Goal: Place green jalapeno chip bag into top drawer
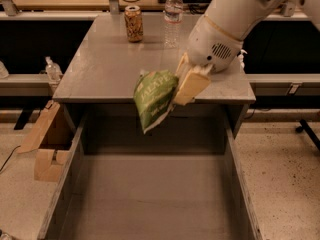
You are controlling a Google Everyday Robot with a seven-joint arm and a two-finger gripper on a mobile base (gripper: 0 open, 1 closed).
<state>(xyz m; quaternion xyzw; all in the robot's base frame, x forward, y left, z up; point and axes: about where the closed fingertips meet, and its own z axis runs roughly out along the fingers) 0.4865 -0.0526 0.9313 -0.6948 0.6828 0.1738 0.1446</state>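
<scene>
**Soft foil bag being carried out over an open drawer**

The two-finger gripper (pixel 181 95), cream-fingered and mounted on a white arm, is hanging just past the front edge of the flat grey tabletop (pixel 110 59), toward the right half of that edge. Its jaws are pinching together on the right-hand margin of the green jalapeno chip bag (pixel 154 100), a crinkly foil pouch with pale lettering. The bag is dangling to the left of the fingers (pixel 191 83). Its upper end is sitting above the tabletop's front edge and its lower corner is drooping below that edge. It is touching neither the tabletop nor the top drawer (pixel 150 199), a wide grey metal tray with a flat floor and low side walls, standing open below and in front of the tabletop.

The bag is probably behaving as a light, air-filled, yielding load. The foil is likely slippery, the belly is likely giving way under pressure, and the chips inside are presumably brittle. The sound place to hold it is therefore the flat sealed margin or a gathered fold of foil, as the jaws appear to be doing, rather than the puffed middle. Because it is hanging from one side, it is apt to swing and twist, so slow travel and a low release over the drawer floor look advisable.

A tan patterned drink can (pixel 133 23) and a clear plastic water bottle (pixel 173 18) are standing near the tabletop's far edge, well apart from the bag.
</scene>
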